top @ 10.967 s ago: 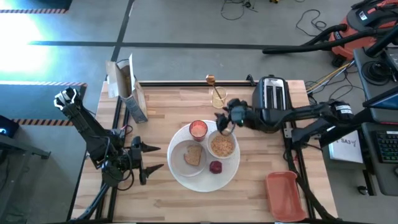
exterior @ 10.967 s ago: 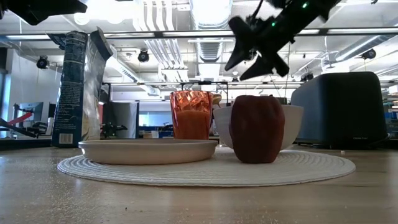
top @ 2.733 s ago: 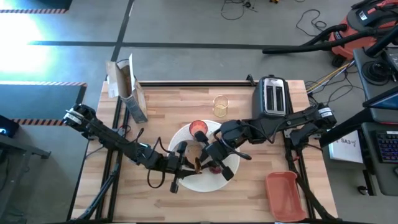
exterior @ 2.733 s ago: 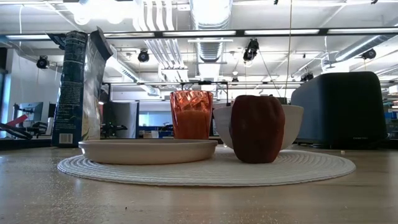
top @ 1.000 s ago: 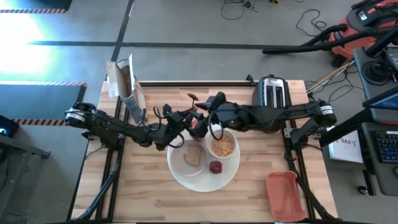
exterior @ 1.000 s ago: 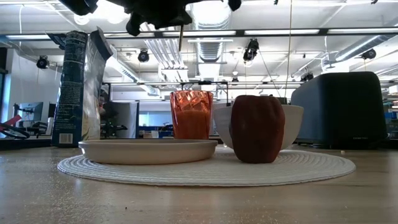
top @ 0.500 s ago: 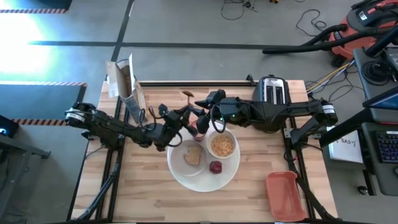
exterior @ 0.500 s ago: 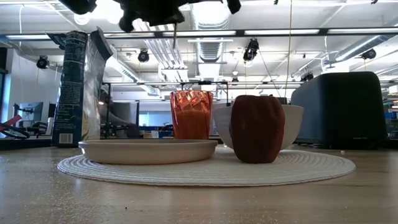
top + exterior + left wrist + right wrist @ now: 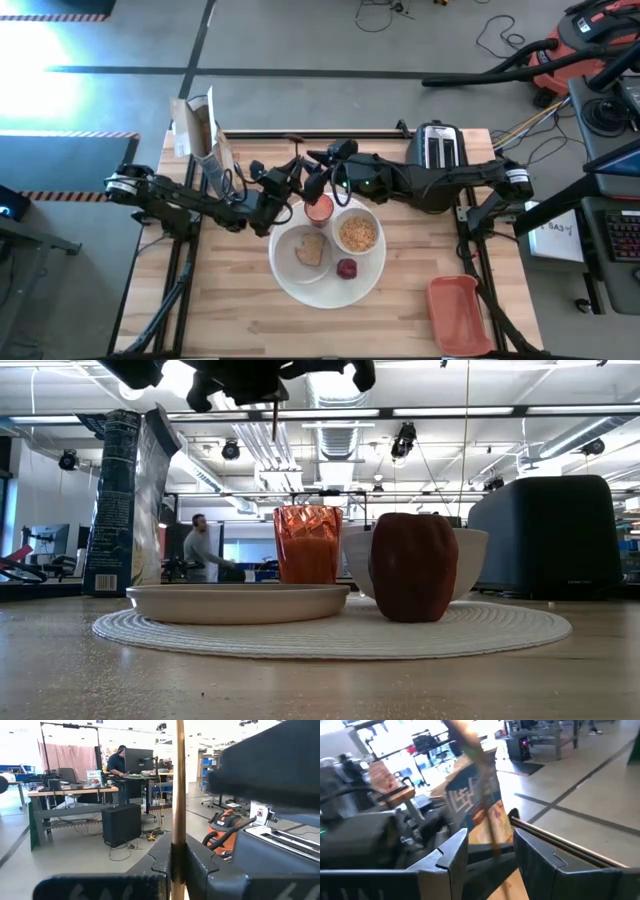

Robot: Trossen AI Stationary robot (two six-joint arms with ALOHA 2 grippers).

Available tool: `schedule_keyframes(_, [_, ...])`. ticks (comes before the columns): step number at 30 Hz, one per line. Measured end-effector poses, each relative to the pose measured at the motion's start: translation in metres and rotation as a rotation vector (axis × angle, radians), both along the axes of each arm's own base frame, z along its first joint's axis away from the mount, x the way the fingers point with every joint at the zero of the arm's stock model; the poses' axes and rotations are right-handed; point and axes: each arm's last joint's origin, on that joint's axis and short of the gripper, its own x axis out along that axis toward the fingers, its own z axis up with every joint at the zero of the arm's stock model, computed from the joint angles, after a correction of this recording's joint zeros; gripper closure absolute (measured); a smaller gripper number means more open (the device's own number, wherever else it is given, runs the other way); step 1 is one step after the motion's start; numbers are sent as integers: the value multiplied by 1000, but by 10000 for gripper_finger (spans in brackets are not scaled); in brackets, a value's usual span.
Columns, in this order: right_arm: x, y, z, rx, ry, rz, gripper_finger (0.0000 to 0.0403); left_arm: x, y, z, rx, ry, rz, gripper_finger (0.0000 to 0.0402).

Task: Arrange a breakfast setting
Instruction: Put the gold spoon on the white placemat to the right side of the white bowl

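Tabletop [image 9: 240, 300]: wooden, carrying the setting.
Woven placemat [image 9: 372, 278]: centre of the tabletop, holding plate [image 9: 292, 256] with toast [image 9: 311, 250], bowl [image 9: 357, 233], fruit [image 9: 347, 268] at 5 o'clock, cup [image 9: 319, 209] at 12 o'clock.
My left jaws [image 9: 292, 172]: clenched on the gold spoon [image 9: 178, 795], upright above the cup.
My right jaws [image 9: 322, 160]: parted, just short of the spoon's handle.
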Motion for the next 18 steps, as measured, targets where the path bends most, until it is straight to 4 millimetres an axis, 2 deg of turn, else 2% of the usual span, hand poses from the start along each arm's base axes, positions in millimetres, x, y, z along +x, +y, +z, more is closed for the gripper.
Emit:
schedule_keyframes(4, [1, -9, 0, 20, -23, -27, 258, 6, 0, 4, 3, -3, 2, 390])
schedule_keyframes(8, [1, -12, -1, 20, -20, -33, 258, 24, -3, 5, 32, 40, -16, 390])
schedule_keyframes(13, [-5, -12, -5, -9, 83, -44, 260, 43, -5, 2, 53, 110, 38, 390])
schedule_keyframes(18, [-9, -12, -5, -10, 112, -56, 270, 48, -6, 2, 55, 125, 57, 390])
